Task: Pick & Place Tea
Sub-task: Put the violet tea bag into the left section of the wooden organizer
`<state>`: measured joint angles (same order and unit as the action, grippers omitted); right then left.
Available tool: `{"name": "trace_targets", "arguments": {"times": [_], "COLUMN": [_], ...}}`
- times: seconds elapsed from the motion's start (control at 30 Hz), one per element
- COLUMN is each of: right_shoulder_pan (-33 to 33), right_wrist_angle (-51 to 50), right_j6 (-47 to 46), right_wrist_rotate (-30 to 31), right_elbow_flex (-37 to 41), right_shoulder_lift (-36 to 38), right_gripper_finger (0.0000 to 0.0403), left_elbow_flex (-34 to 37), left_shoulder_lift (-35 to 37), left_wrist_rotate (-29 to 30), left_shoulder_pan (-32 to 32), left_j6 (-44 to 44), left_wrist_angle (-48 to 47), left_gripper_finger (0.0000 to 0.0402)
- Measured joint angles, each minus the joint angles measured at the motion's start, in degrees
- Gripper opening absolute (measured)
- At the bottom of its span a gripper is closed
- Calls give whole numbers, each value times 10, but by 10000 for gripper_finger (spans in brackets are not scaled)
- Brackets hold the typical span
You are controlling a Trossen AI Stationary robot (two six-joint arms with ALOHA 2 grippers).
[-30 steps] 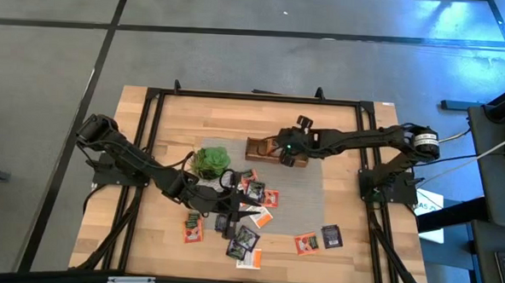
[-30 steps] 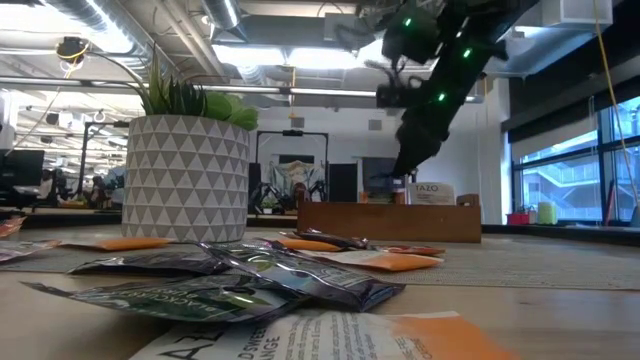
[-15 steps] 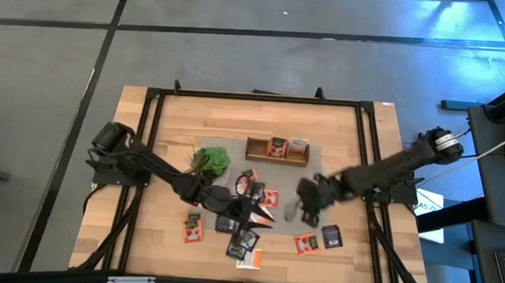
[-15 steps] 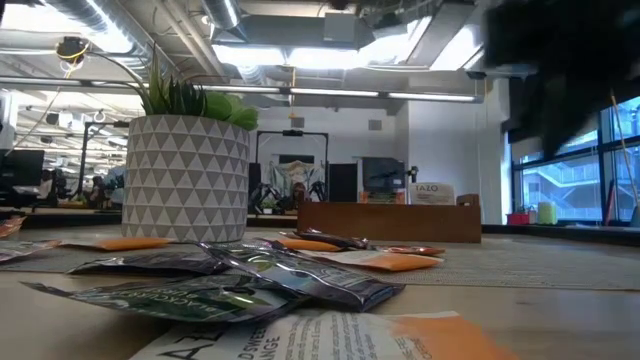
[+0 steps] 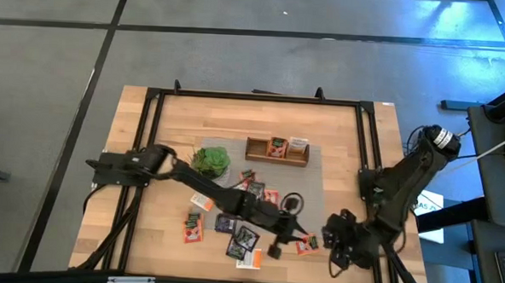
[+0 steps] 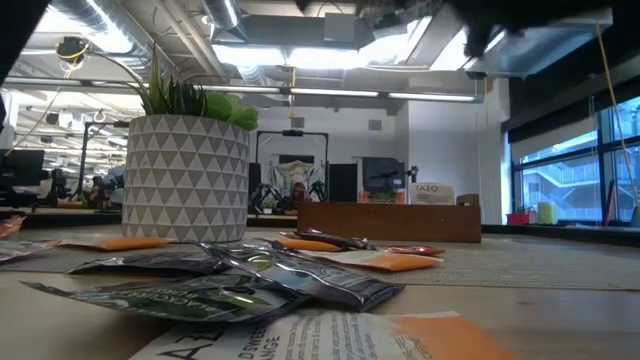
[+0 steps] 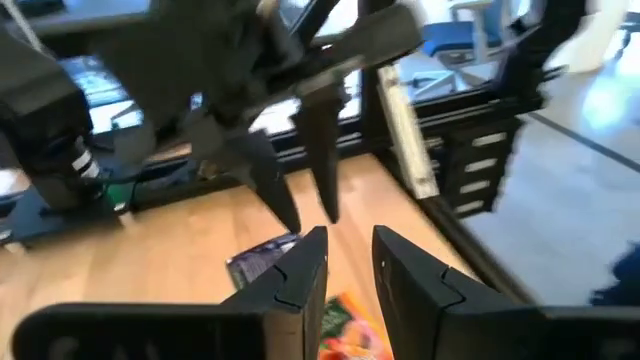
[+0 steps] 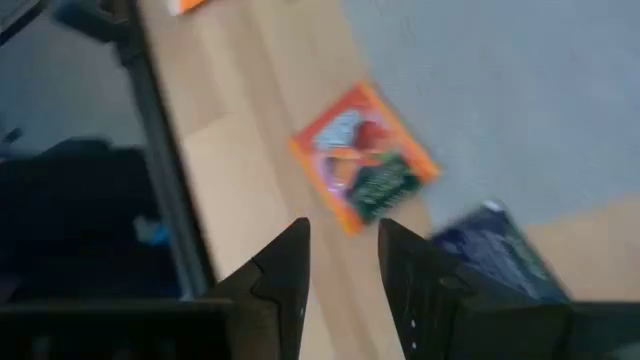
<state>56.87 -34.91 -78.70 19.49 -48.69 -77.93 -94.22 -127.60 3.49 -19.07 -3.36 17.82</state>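
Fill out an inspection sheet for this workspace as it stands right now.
Surface: wooden table with a grey mat.
Job's things: tea sachets scattered across the front of the table; two stand in the wooden box; an orange one lies ahead of the right gripper.
Clutter: potted plant left of the box.
Grippers: left gripper and right gripper both well above the front right sachets, fingers slightly apart, nothing held.
Cables: one at the right arm's base.
Surroundings: grey floor, office room behind; no person near.
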Motion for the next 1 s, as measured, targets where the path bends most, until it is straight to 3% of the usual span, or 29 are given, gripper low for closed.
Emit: {"name": "trace_targets", "arguments": {"times": [0.17, 0.33, 0.43, 0.6, 0.73, 1.0], "right_shoulder_pan": [57, 86, 88, 87, 84, 63], "right_wrist_angle": [-62, -70, -72, -99, -136, -133], "right_j6": [-98, 7, 15, 85, 85, 86], "right_wrist_rotate": [47, 110, 145, 120, 112, 27], "right_elbow_flex": [2, 4, 4, 4, 5, 16], "right_shoulder_lift": [0, -21, -37, -69, -97, -138], "right_gripper_finger": [123, 123, 123, 123, 123, 123], "left_elbow_flex": [-94, -146, -148, -149, -149, -149], "left_shoulder_lift": [-92, -155, -162, -164, -164, -164], "left_wrist_rotate": [-22, -15, -16, -30, -61, -62], "left_shoulder_pan": [11, 20, 29, 39, 40, 39], "left_j6": [22, 27, 48, 73, 72, 72], "left_wrist_angle": [0, -3, -8, -34, -30, -31], "left_gripper_finger": [80, 77, 79, 79, 77, 81]}}
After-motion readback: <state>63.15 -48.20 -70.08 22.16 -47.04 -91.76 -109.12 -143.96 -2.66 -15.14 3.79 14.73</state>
